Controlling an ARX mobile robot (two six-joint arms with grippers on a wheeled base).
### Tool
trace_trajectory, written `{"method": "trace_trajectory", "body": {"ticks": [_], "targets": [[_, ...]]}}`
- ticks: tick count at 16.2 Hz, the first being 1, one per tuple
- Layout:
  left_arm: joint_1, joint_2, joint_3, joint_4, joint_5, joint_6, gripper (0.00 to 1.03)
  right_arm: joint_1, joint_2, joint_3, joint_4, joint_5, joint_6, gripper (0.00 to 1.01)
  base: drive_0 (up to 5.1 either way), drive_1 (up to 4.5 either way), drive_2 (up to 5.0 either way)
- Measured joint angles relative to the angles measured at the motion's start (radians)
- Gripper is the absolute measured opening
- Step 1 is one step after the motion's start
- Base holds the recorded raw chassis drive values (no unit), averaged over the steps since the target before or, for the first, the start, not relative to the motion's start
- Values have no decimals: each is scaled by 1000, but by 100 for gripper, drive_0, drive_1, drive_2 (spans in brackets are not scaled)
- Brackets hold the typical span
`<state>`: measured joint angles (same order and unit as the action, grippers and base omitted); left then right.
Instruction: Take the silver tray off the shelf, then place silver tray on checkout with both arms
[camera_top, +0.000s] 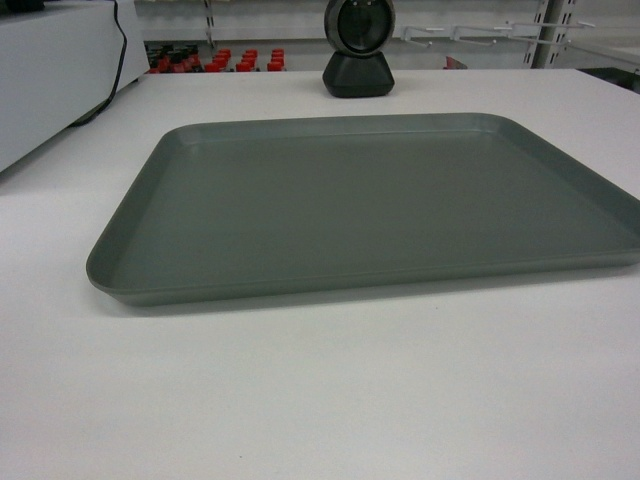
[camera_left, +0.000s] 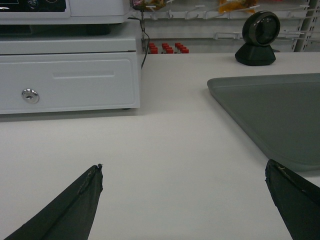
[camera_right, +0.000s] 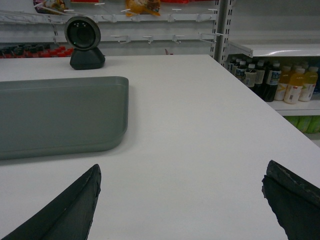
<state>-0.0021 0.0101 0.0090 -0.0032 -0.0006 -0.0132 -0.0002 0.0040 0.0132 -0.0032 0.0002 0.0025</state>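
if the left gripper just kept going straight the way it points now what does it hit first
Probably nothing soon: the left gripper points along bare checkout, between the cash drawer and the silver tray. Depth is unclear.

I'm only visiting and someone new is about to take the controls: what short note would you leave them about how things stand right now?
Left hand: open, empty, hovering over the counter just left of the silver tray.
Right hand: open, empty, just right of the tray.
Tray lies flat on the white checkout, in front of the black barcode scanner.
Done: tray looks placed and released.
Left: apparently nothing except pulling the arms back.
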Motion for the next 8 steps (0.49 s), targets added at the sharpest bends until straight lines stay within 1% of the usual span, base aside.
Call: {"method": "trace_trajectory", "body": {"ticks": [2, 3, 8], "targets": [[0, 0, 0, 0, 0, 0, 98, 0, 0, 0, 0, 0, 0, 98, 0, 0, 0], [0, 0, 0, 0, 0, 0, 98, 0, 0, 0, 0, 0, 0, 98, 4, -325, 333], [0, 0, 0, 2, 0, 0, 98, 0, 0, 0, 2, 0, 0, 98, 7, -418, 433]]}}
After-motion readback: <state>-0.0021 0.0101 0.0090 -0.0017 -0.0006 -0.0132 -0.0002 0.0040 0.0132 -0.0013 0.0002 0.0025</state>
